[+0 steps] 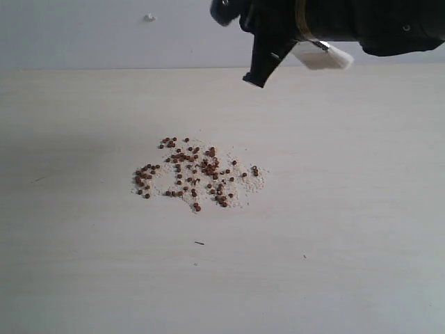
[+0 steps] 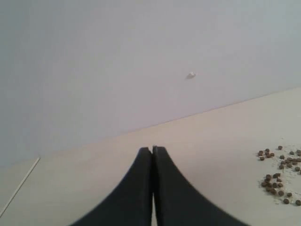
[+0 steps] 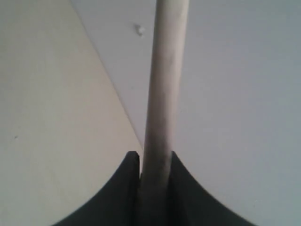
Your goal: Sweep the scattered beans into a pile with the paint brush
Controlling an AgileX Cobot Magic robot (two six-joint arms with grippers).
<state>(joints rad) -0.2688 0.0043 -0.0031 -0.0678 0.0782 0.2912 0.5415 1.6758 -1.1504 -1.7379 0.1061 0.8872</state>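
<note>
- Right wrist view: the right gripper [image 3: 155, 157] has its jaws clenched on the pale handle of the paint brush [image 3: 164, 94], which runs straight out between them. Gripping it by the handle should leave the working end free, I judge.
- The brush hangs in the air with the wall behind it, well apart from the beans [image 1: 198, 177], and touches nothing on the worktop [image 1: 348, 209].
- The beans lie in a loose patch mid-worktop, mixed with pale crumbs. The middle is dense and the edges have stragglers, so a sweep would likely push inward from the rim.
- The left gripper [image 2: 153, 149] has its jaws pressed together on nothing. It sits off to one side of the beans, apparently parked clear of the sweeping path.
- The right wrist view cuts the brush off at the frame edge, so neither band nor bristles show there.
- In the exterior view the right arm [image 1: 361, 28] is cropped by the top edge. A pale block with a metal glint [image 1: 323, 57] at its top edge may be the brush head; I cannot tell.
- A white speck on the wall [image 1: 149, 17] and a dark speck on the worktop [image 1: 199, 243] are too small to identify.
</note>
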